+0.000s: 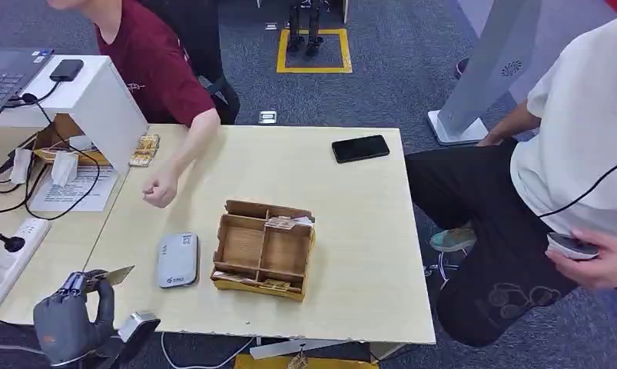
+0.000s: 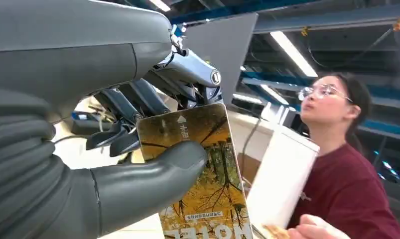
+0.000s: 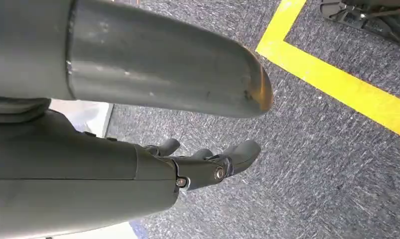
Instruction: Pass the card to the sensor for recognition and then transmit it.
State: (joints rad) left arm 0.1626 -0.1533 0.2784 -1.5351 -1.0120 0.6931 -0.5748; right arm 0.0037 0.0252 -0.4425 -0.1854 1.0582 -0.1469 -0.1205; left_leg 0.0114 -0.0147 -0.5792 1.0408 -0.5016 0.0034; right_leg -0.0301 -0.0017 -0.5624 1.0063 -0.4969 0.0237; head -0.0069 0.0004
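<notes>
My left hand (image 1: 71, 315) pinches the card (image 1: 117, 275) off the desk's (image 1: 351, 200) near left corner; sensor (image 1: 177, 260) scan and handoff both still ahead I'd say.

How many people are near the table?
2. One person in a maroon shirt sits at the far left side of the table, fist resting on it. Another person in a white shirt sits off its right side. Others may be out of frame.
</notes>
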